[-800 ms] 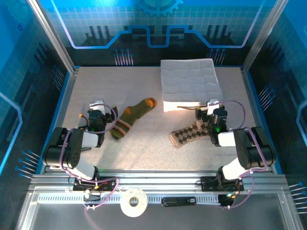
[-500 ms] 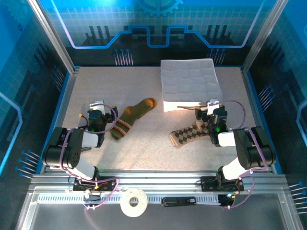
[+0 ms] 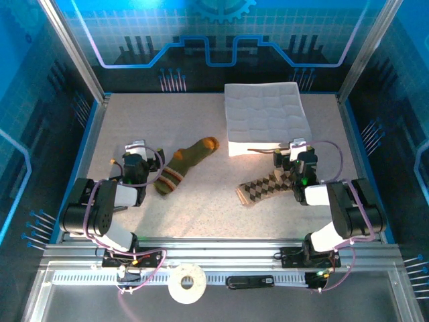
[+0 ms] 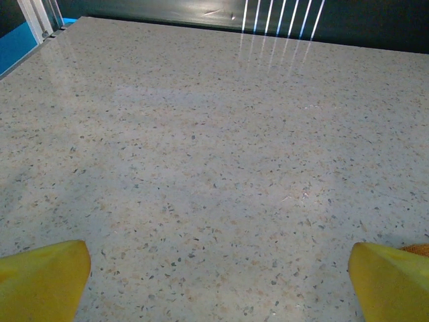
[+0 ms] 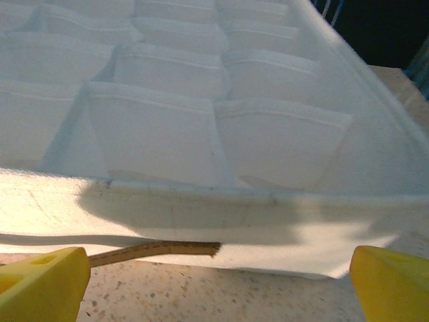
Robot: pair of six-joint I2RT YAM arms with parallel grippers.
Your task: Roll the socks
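Note:
The olive-green sock with its orange toe lies flat at the table's left middle. Its striped cuff is just right of my left gripper. The brown-and-beige argyle sock lies flat at the right middle, its far end beside my right gripper. Both grippers rest low over the table and are open, with nothing between the fingers. In the left wrist view, the yellow fingertips stand wide apart over bare speckled table. In the right wrist view, the fingertips frame the white box's near wall.
The white quilted box stands at the back right, directly ahead of my right gripper. A thin brown strip lies along its near edge. A roll of tape sits on the front rail. Blue walls close in the table.

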